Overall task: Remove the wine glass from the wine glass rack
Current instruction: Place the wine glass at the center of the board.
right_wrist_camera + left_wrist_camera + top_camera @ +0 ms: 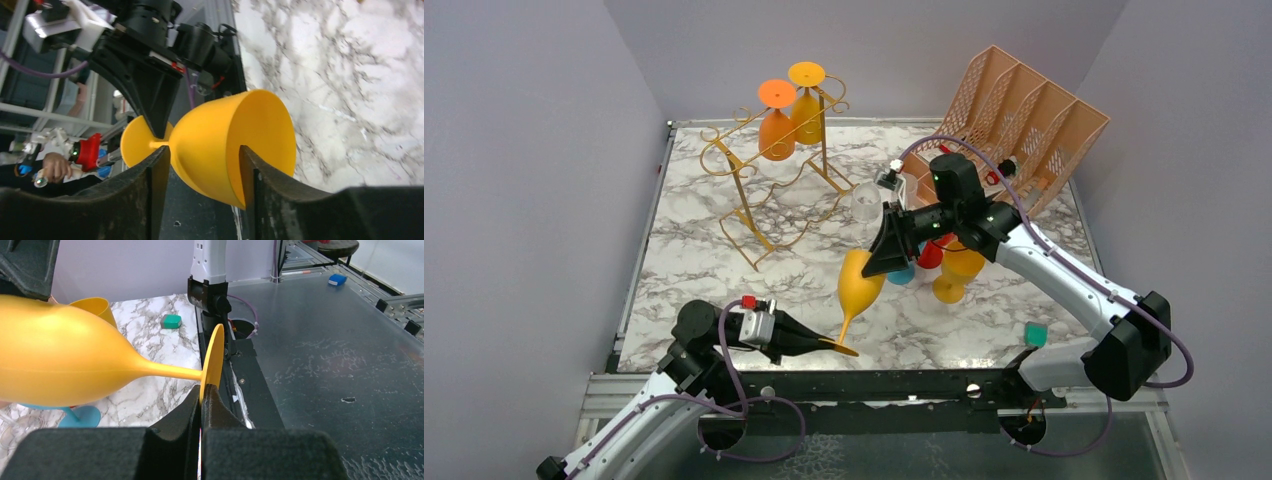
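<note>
Holding yellow wine glass (860, 280) by its foot rim: left pincer (201, 390) clamped tight on it, glass tilted, well clear of the gold wire rack (764, 190), on its near side. Right pincer (204, 150) straddles the bowl's wall at the rim; can't tell if it bears yet. Looks like light, rigid, slick plastic, so take the bowl squarely.

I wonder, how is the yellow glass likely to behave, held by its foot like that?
The yellow glass looks like opaque plastic, so it is probably light and not brittle. Pinched at its thin foot by the left pincer, it may pivot or slip. Laid down, its round bowl would likely roll in an arc.
</note>
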